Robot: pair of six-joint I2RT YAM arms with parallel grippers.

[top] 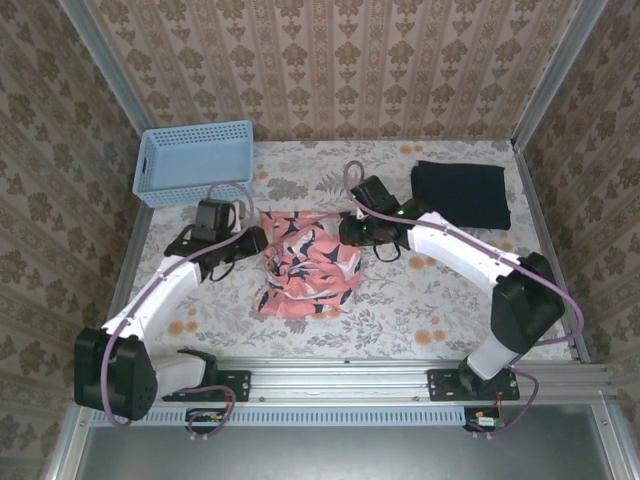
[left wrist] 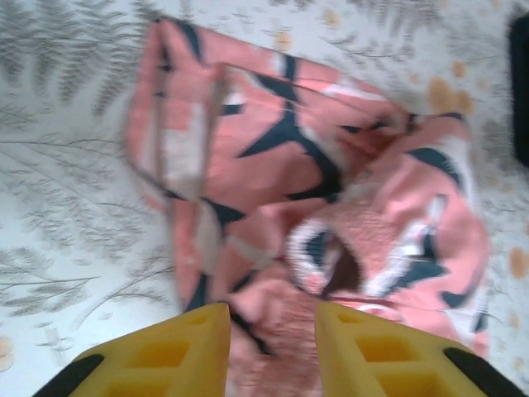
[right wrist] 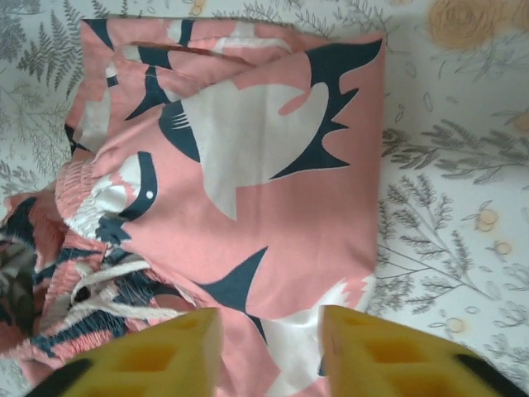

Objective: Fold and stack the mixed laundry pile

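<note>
Your left wrist view was blurred. Both wrist views cut the yellow fingers (left wrist: 202, 347) off at the bottom edge. A dark shape (left wrist: 521, 91) was clipped at the right edge of the left wrist view, and I couldn't tell what it was. From the top, both sets of fingertips were lost against the dark housings and the cloth.

Your left arm ran from the lower left base up and right. The left gripper (top: 250, 240) was raised at the left edge of the coral-pink garment (top: 305, 268). Its jaws stood a narrow gap apart with the cloth below seen through the gap, not pinched.

Your right arm rose from the lower right base, bent at the right side, and reached up-left. The right gripper (top: 350, 232) was at the garment's upper right edge. It also showed a narrow gap with the cloth below seen between the fingers, not gripped.

The coral-pink garment lay mid-frame on the table (top: 420, 310), crumpled and bunched. Its right part was flat with a straight edge. A gathered waistband and white drawcord showed at the lower left of the right wrist view. It had a navy and white shark print.

The navy garment (top: 462, 192) lay at the upper right as a flat folded rectangle, well apart from the pink one. The light blue basket (top: 195, 160) stood at the upper left.
</note>
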